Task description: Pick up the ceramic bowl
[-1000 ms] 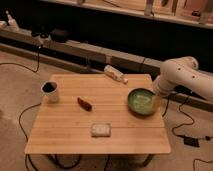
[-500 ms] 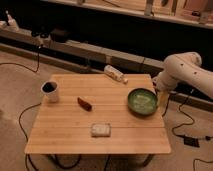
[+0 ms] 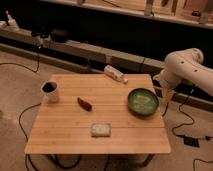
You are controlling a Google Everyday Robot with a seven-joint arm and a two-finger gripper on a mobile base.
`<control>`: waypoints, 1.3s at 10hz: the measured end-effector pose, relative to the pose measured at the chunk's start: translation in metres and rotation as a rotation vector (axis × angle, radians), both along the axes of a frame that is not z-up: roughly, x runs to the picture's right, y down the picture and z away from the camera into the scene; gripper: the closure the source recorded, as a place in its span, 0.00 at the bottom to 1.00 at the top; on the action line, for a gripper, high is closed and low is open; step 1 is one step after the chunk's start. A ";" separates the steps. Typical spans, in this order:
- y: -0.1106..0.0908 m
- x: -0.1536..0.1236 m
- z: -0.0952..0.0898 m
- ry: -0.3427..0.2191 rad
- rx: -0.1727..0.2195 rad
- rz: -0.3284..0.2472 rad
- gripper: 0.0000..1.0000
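Note:
The ceramic bowl (image 3: 143,102) is wide and green with a pale mottled inside. It sits upright on the right side of the wooden table (image 3: 65,135). My white arm (image 3: 182,70) comes in from the right. The gripper (image 3: 166,97) hangs down just off the table's right edge, beside the bowl's right rim and apart from it. It holds nothing that I can see.
A white mug (image 3: 50,91) with a dark inside stands at the table's left. A small red item (image 3: 84,104) lies mid-table, a pale packet (image 3: 100,130) near the front, and a white bottle (image 3: 115,74) lies at the back edge. Cables run across the floor.
The arm has risen and drawn back to the right, so the gripper now sits a little farther from the bowl's rim. The bowl and the other objects have not moved.

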State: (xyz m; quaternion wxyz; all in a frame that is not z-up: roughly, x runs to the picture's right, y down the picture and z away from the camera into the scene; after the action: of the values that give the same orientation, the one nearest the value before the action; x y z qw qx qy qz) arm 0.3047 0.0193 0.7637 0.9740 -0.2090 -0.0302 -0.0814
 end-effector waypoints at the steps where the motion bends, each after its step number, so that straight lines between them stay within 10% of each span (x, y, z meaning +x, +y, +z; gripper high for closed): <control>1: 0.017 -0.013 0.012 -0.068 -0.020 0.007 0.20; 4: 0.071 -0.026 0.050 -0.212 -0.102 0.022 0.20; 7: 0.084 -0.029 0.061 -0.255 -0.127 0.028 0.20; 13: 0.090 -0.052 0.090 -0.360 -0.038 -0.064 0.20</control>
State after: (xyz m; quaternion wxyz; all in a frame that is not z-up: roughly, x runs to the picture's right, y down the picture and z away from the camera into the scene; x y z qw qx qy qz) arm 0.2529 0.1098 0.8535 0.9457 -0.2102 -0.1990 -0.1477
